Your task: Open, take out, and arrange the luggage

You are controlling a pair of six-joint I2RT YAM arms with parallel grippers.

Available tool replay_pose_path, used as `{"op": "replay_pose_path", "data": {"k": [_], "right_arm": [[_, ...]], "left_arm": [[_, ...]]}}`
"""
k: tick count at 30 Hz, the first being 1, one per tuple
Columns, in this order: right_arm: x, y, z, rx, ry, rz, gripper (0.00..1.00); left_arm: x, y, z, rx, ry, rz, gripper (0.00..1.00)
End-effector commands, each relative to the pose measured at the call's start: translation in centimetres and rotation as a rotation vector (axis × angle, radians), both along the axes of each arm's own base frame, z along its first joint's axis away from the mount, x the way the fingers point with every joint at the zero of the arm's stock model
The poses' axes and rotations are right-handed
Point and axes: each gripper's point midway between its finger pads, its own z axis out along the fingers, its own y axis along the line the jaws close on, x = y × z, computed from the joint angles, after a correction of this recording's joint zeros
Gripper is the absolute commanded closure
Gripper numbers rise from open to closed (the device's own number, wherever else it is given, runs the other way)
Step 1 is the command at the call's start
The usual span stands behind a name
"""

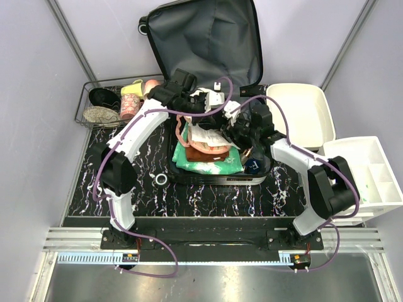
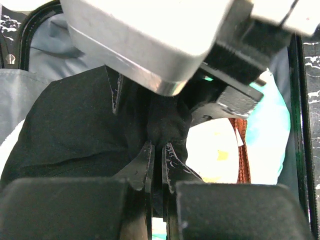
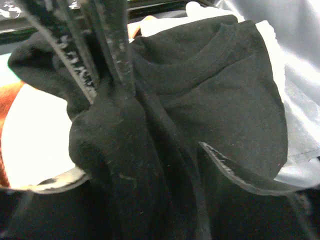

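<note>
Firmly, left hand (image 2: 157,150) pinches black cloth (image 2: 75,125), perhaps shirt.

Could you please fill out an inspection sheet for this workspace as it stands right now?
Surface: black marbled table; no spills seen.
Job's things: luggage open, lid propped up, base packed with clothes; black garment bunched between both grippers.
Clutter: wire basket holding cups and bowls at far left; white bins at right; small ring on the table beside the case.
Grippers: left gripper shut on the black garment; right gripper jaws apart around the same cloth.
Cables: purple cables loop along both arms; none seen snagged.
Surroundings: pale walls; nothing else seen.
</note>
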Motion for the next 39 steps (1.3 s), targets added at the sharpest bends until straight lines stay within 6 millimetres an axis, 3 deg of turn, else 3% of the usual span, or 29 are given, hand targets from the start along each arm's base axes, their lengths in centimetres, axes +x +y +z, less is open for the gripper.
{"op": "replay_pose_path", "data": {"k": [1,5,6,8,9,12,14,16,17,19,20,21,23,25,26,27,32,34,35,39], "right_arm": [[3.0,0.2,5.1,0.021,-0.182,-0.06,0.39],[3.7,-0.4,6.7,-0.042,-0.243,-0.076,0.65],[3.7,-0.7,6.2,-0.071,-0.223,-0.085,0.76],[4.5,-1.6,7.5,-0.091,-0.245,-0.119,0.89],[4.6,-2.1,7.8,-0.098,-0.235,-0.13,0.98],[5.9,-4.5,10.9,-0.106,-0.264,-0.19,1.0],[6.9,-7.2,12.8,-0.111,-0.281,-0.235,1.0],[7.3,-9.4,15.2,-0.129,-0.295,-0.264,1.0],[7.8,-11.2,17.5,-0.122,-0.326,-0.285,1.0],[7.7,-13.0,18.5,-0.15,-0.324,-0.283,1.0],[7.9,-14.6,20.5,-0.17,-0.372,-0.308,1.0],[7.8,-15.4,20.6,-0.186,-0.361,-0.31,1.0],[7.8,-16.9,22.8,-0.212,-0.412,-0.319,1.0],[8.0,-19.3,23.0,-0.242,-0.4,-0.348,1.0],[8.1,-20.1,24.3,-0.262,-0.435,-0.355,1.0],[8.3,-22.6,24.4,-0.283,-0.431,-0.394,1.0],[9.2,-27.5,25.8,-0.351,-0.475,-0.434,1.0],[9.8,-29.3,25.0,-0.366,-0.459,-0.434,1.0],[10.0,-29.8,25.3,-0.387,-0.481,-0.426,1.0],[12.1,-31.7,23.1,-0.442,-0.491,-0.389,1.0]], "left_arm": [[1.2,-0.5,4.0,-0.106,-0.065,-0.007,1.0],[1.8,-0.2,5.0,-0.131,-0.063,0.02,1.0],[2.0,0.0,5.4,-0.14,-0.063,0.033,1.0],[2.8,0.1,6.8,-0.172,-0.054,0.091,0.78],[3.1,0.4,7.4,-0.185,-0.05,0.114,0.52],[3.7,1.4,10.3,-0.268,-0.027,0.187,0.26],[3.9,2.1,12.6,-0.34,-0.017,0.233,0.21],[4.5,3.6,14.0,-0.386,-0.013,0.274,0.18],[4.5,4.0,15.3,-0.422,-0.013,0.29,0.17],[4.9,5.1,15.5,-0.434,-0.004,0.323,0.16],[4.7,5.4,15.5,-0.438,0.005,0.328,0.16],[4.7,5.7,15.4,-0.437,0.008,0.331,0.16],[4.2,6.0,15.0,-0.435,0.014,0.331,0.16],[3.8,6.0,14.7,-0.437,0.024,0.321,0.16],[3.5,6.0,14.4,-0.436,0.03,0.321,0.16],[3.3,6.0,14.3,-0.438,0.034,0.318,0.16],[2.5,5.9,13.4,-0.449,0.077,0.314,0.16],[2.4,6.0,13.2,-0.452,0.081,0.316,0.16],[2.3,6.0,12.8,-0.448,0.094,0.317,0.17],[2.3,6.0,12.2,-0.443,0.108,0.322,0.17]]}}
